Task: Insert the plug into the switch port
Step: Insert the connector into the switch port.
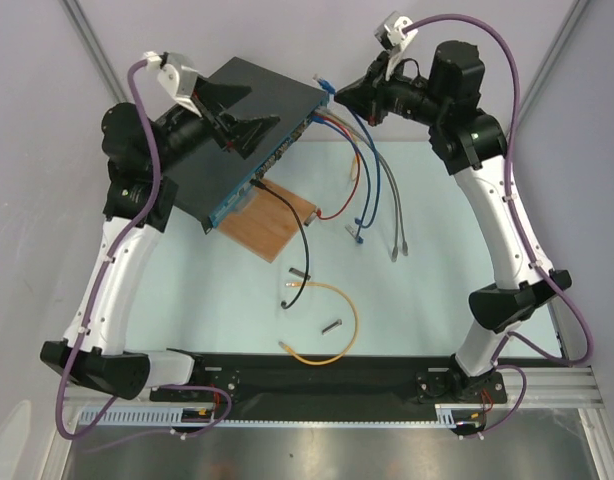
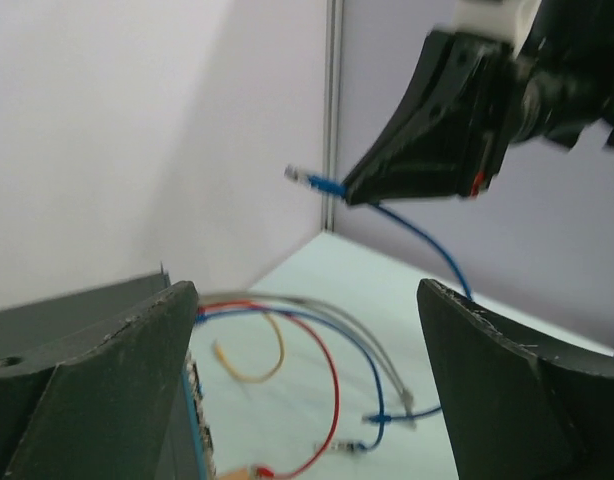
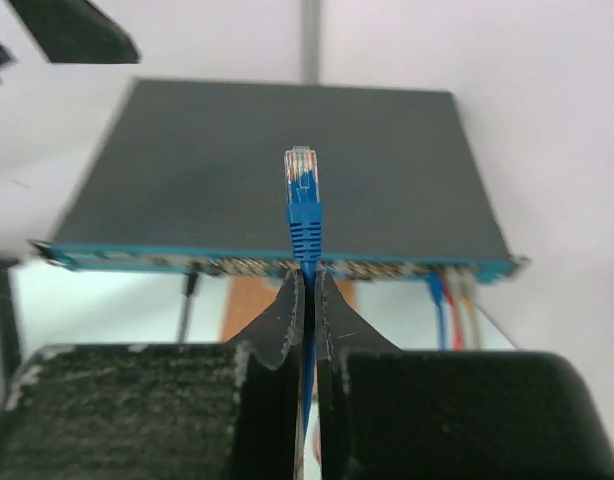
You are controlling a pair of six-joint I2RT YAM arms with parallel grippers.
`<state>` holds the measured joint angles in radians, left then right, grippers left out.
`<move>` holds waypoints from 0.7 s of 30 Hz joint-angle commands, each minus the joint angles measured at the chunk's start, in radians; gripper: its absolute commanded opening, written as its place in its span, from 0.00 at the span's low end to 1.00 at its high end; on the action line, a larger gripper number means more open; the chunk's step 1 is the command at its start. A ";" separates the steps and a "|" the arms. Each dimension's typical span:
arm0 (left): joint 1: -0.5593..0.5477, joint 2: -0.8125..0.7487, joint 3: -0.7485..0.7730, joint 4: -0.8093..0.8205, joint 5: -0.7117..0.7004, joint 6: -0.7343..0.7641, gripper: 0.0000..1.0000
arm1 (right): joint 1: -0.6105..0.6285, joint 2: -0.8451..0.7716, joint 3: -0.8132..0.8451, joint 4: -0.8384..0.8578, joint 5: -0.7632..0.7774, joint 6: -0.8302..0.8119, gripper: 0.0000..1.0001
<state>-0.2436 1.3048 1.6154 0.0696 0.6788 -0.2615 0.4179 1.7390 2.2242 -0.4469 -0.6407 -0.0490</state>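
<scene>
— Which way does the plug (image 3: 302, 172) point?
— Its clear tip faces away from the right gripper (image 3: 307, 300), long axis aimed at the switch (image 3: 187, 170), a flat dark metal box with a blue port face. The gripper grasps the plug by its blue cable (image 2: 432, 245).
— And the left gripper (image 2: 302, 295)?
— Spread wide over the switch's top.

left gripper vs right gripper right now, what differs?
The left gripper is open and holds nothing; the right gripper is shut on the blue cable just behind its plug. The left gripper sits over the switch top; the right gripper is off its end, plug not yet in a port. Both have black fingers.
</scene>
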 commanded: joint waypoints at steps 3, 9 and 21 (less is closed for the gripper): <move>0.001 -0.052 0.018 -0.249 -0.001 0.234 0.99 | 0.013 0.101 0.127 -0.332 0.243 -0.308 0.00; 0.001 -0.070 0.017 -0.353 -0.070 0.306 1.00 | 0.024 0.234 0.225 -0.435 0.358 -0.382 0.00; 0.001 -0.142 -0.061 -0.418 -0.145 0.326 1.00 | 0.056 0.410 0.287 -0.308 0.463 -0.324 0.00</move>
<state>-0.2436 1.2018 1.5730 -0.3454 0.5686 0.0463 0.4587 2.1597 2.4321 -0.8421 -0.2104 -0.3927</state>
